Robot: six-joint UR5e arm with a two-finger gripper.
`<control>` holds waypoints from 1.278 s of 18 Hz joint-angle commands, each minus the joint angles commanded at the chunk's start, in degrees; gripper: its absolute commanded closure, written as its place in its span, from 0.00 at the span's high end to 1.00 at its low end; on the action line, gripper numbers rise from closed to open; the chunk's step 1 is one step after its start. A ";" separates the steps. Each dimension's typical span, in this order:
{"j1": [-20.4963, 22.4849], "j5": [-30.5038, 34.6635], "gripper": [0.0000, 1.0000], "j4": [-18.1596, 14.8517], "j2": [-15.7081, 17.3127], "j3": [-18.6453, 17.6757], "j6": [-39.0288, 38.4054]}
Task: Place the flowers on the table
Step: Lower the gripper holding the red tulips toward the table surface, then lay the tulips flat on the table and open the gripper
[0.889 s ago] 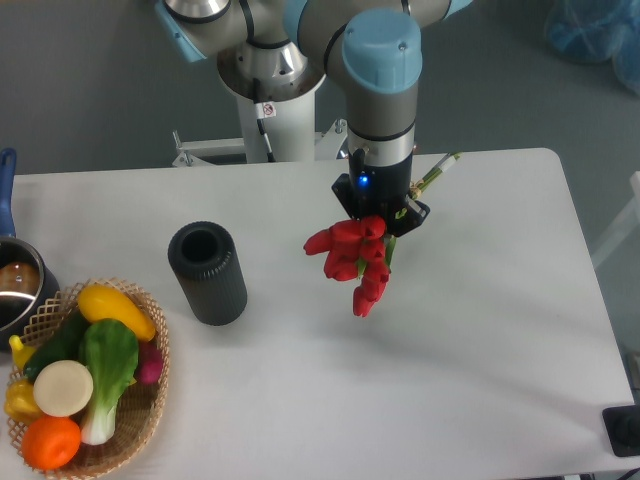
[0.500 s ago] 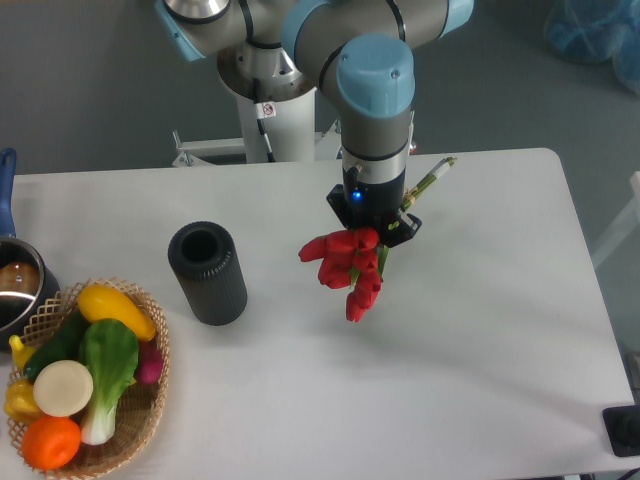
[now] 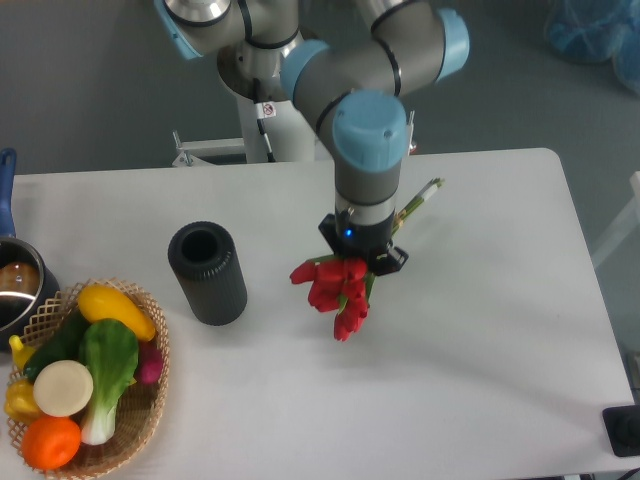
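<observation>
The flowers (image 3: 332,291) are a bunch of red tulip buds with thin green stems that stick out to the upper right behind the wrist. My gripper (image 3: 362,260) is shut on the flowers near the base of the buds; the fingers are mostly hidden under the wrist. The bunch hangs tilted, buds down-left, over the middle of the white table (image 3: 480,330). I cannot tell whether the buds touch the tabletop.
A black cylinder (image 3: 207,273) stands upright left of the flowers. A wicker basket (image 3: 140,420) of vegetables sits at the front left. A pot (image 3: 15,285) is at the left edge. The robot base (image 3: 265,110) is behind the table.
The arm has moved toward the front left and lower, carrying the flowers with it. The grip on the bunch is unchanged.
</observation>
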 joint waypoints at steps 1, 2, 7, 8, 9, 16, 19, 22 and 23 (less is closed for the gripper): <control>-0.09 0.00 0.07 0.00 -0.62 -0.09 0.00; -0.35 0.00 0.11 0.00 -1.15 -0.09 0.00; -0.44 -0.17 0.51 0.09 -1.86 0.09 0.53; -0.44 -0.18 0.57 0.09 -1.68 0.09 0.53; -0.44 -0.18 0.81 0.09 -1.42 0.00 0.53; -0.35 -0.09 1.00 0.18 1.75 0.00 0.35; 0.09 -0.09 1.00 0.09 3.76 -0.79 0.44; 0.35 -0.26 1.00 0.18 6.57 -1.93 0.88; 0.61 -0.26 1.00 0.18 7.45 -2.02 0.88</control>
